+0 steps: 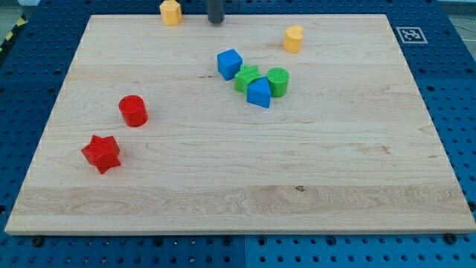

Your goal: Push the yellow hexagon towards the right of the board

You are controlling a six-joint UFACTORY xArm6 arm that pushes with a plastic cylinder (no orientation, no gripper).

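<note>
Though near my tip (pixel 216 21), yellow hexagon (pixel 171 13) upright

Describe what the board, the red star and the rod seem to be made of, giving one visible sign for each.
Board: apparently light wood with a smooth finish; grain lines and a small dark knot show.
Red star: probably matte plastic, perhaps 3D-printed; uniform colour with a faintly ribbed top.
Rod, ending at my tip near the view's top, right of the yellow hexagon: dark and smooth; metal or plastic, unclear.
</note>
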